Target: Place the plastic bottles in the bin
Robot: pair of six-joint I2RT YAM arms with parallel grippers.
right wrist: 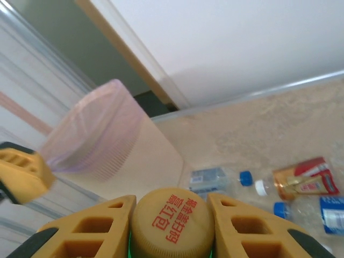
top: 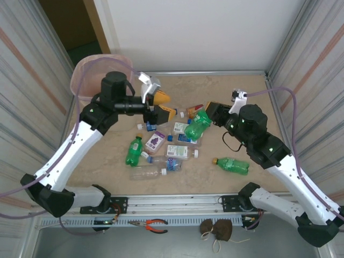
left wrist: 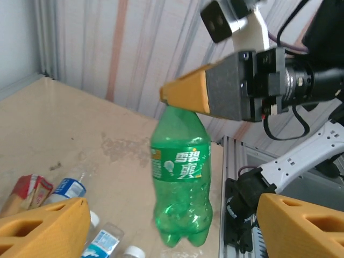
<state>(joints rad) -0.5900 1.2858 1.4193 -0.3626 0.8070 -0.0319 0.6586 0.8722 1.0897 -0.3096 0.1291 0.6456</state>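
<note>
My right gripper [top: 208,114] is shut on the yellow cap [right wrist: 171,223] of a green plastic bottle [top: 198,124], which hangs upright above the table. In the left wrist view that green bottle [left wrist: 181,177] dangles from the right gripper's orange finger [left wrist: 188,94]. My left gripper [top: 163,105] stands open, facing the bottle from the left and apart from it, with nothing between its fingers [left wrist: 48,223]. Several other plastic bottles lie mid-table, among them a green one [top: 134,150] and a clear one [top: 148,172]. The beige bin [top: 99,72] with a pink liner stands at the far left corner.
Another green bottle with a yellow cap [top: 232,165] lies near the right arm. Striped walls close in both sides. Pliers [top: 155,224] and a brown pouch [top: 217,230] lie below the table's front rail.
</note>
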